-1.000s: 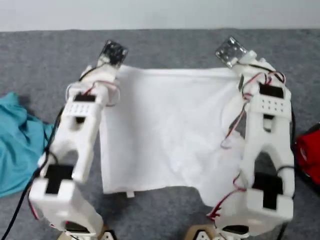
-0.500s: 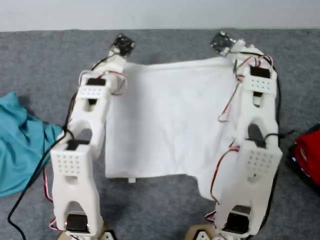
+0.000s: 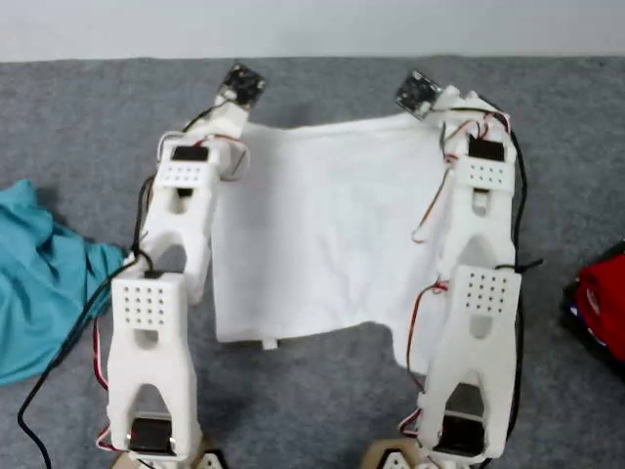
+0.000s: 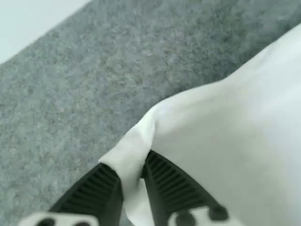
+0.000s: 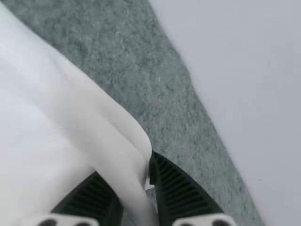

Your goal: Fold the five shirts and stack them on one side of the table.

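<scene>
A white shirt lies spread on the grey table between the two arms. My left gripper is shut on its far left corner, with cloth pinched between the dark ribbed fingers. My right gripper is shut on the far right corner of the white shirt. From above, the left arm and the right arm stretch along the shirt's two sides, with the held edge at the far end. A teal shirt lies crumpled at the left edge. A red shirt sits at the right edge.
The table is covered in grey carpet. A pale wall runs behind its far edge. Black and red cables hang off the arms near their bases. Bare carpet shows beyond the white shirt's far edge.
Both arms have stretched farther out, pulling the shirt's far edge away from the bases. The near hem has slid forward and the cloth lies flatter.
</scene>
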Available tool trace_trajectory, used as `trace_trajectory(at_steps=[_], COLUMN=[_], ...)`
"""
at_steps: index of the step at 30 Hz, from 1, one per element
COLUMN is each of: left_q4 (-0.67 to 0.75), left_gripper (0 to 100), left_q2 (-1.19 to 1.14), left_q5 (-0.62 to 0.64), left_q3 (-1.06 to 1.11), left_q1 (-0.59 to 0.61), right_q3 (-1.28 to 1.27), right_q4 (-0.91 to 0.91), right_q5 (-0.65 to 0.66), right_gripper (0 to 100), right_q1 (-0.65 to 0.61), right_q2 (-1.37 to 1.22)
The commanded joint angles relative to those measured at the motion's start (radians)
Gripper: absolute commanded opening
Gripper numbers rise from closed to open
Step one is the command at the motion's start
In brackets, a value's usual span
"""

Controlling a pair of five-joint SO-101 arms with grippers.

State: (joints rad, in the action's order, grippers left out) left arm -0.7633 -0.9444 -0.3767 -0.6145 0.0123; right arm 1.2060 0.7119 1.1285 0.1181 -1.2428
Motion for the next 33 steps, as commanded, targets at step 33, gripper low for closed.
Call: trace_trajectory(at_steps=[33], left_q4=[-0.993], left_gripper=[0], left_q2=[0.238], left_q5=[-0.566], left_q3=[-0.213], left_q1=[-0.077], right_q3=[0.104], right_q4=[1.086], right_q5=[-0.026], right_gripper=[1.1], right_q1=[0.007], right_q2=[0.418])
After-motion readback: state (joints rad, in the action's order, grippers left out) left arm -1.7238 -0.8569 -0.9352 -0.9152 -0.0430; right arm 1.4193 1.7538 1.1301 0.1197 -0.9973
